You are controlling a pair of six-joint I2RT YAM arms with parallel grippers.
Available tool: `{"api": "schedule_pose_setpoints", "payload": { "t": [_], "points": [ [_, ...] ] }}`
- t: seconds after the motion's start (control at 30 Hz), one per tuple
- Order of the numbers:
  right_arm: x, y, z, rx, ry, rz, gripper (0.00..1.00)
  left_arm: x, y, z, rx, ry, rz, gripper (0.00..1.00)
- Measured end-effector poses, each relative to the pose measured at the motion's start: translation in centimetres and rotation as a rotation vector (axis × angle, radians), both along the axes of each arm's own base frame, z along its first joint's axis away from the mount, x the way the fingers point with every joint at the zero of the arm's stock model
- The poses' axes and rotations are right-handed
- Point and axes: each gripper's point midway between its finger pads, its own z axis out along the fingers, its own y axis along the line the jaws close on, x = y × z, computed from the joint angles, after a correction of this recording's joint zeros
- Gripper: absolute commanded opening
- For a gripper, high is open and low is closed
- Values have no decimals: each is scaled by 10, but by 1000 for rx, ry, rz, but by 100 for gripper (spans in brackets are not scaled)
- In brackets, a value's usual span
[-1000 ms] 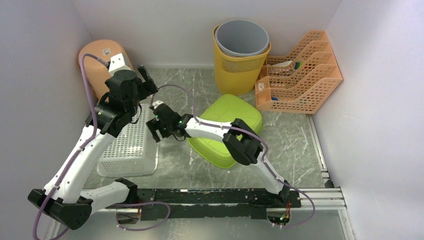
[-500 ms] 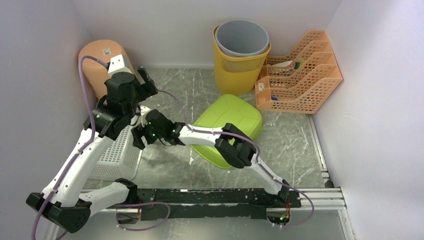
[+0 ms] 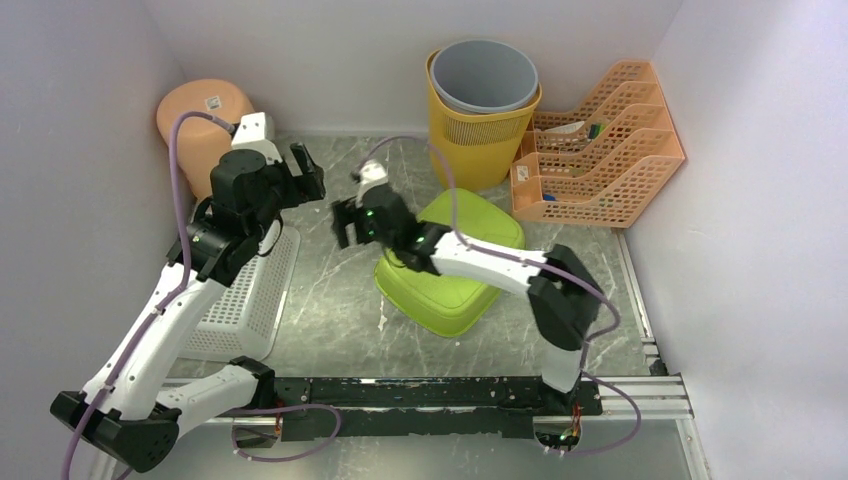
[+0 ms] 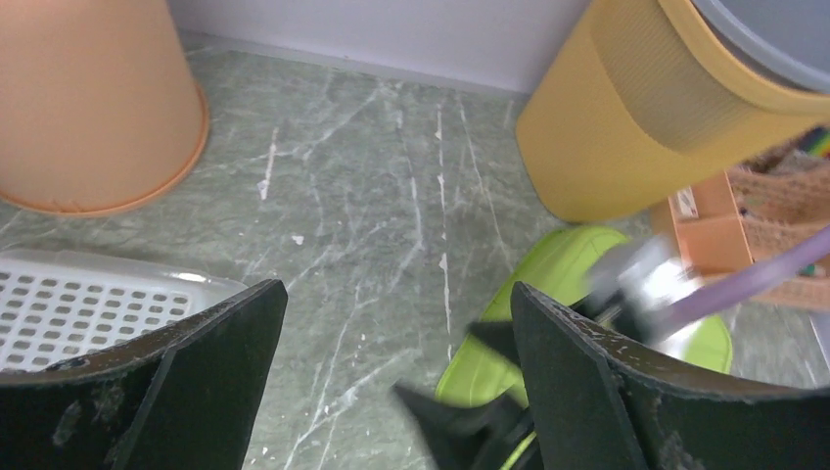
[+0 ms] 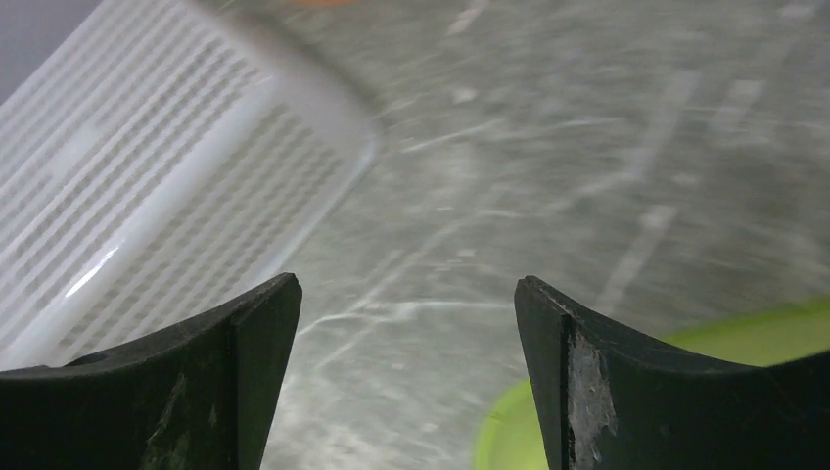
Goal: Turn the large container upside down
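Note:
The large white perforated basket (image 3: 240,295) lies at the left beside my left arm, its slatted bottom facing up and tilted. It shows at the lower left of the left wrist view (image 4: 88,304) and the upper left of the right wrist view (image 5: 147,176). My left gripper (image 3: 305,180) is open and empty above the floor just beyond the basket's far end (image 4: 396,294). My right gripper (image 3: 345,222) is open and empty, apart from the basket, over bare floor between it and a green basin (image 5: 406,284).
A lime-green basin (image 3: 470,250) lies bottom-up in the middle under my right arm. An orange bucket (image 3: 200,110) stands inverted at the back left. A yellow bin holding a grey bin (image 3: 485,110) and an orange file rack (image 3: 600,150) stand at the back right.
My right gripper has left the basket's right edge and swung up and right toward the green basin. The white basket has shifted left and looks narrower. My left gripper has turned rightward.

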Motion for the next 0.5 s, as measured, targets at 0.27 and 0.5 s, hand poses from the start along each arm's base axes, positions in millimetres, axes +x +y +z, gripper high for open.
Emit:
{"api": "schedule_pose_setpoints", "payload": {
  "t": [0.27, 0.5],
  "points": [
    [64, -171, 7, -61, 13, -507, 85, 4, -34, -48, 51, 87, -197, 93],
    [46, -287, -15, -145, 107, -820, 100, 5, -48, -78, 52, 145, -265, 93]
  ]
}}
